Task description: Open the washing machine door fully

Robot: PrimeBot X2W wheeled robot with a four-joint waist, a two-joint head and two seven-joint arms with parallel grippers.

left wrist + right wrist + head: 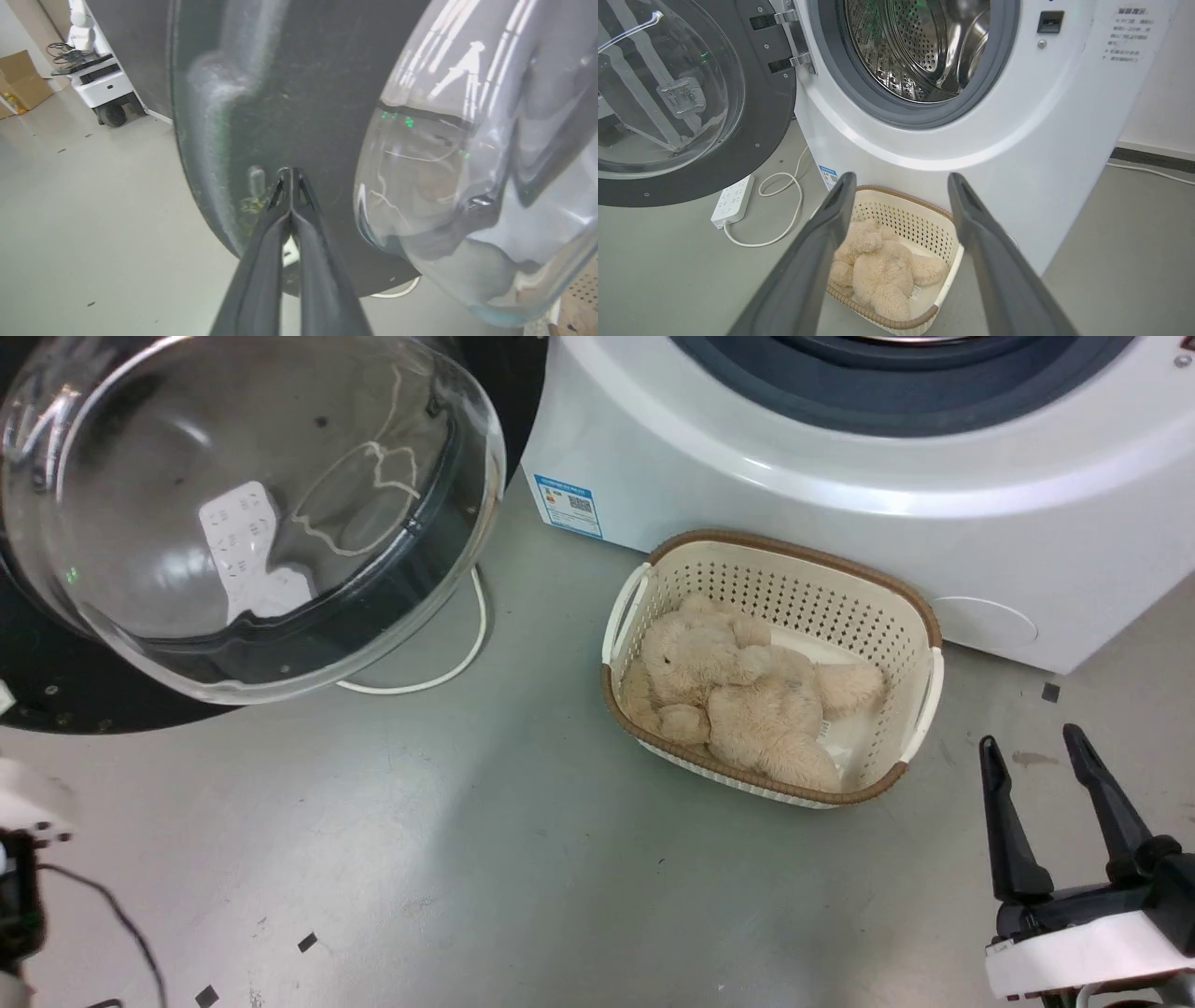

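Note:
The washing machine door (56,700), a glossy black ring around a bulging clear glass bowl (252,504), stands swung out to the left of the white washing machine (747,457). In the right wrist view the door (761,121) hangs on its hinge (794,37) beside the bare steel drum (920,46) and grey gasket (873,100). My left gripper (290,171) is shut, tips at the door's black inner face (303,93), beside the bowl (467,163). My right gripper (1030,737) hangs open and empty, low at the right, apart from the machine (1017,140).
A cream basket (920,616) holding a beige plush bear (747,695) sits on the grey floor before the machine. A white power strip (733,200) and its cord (448,677) lie under the door. A pale part of my left arm (28,803) shows at the lower left.

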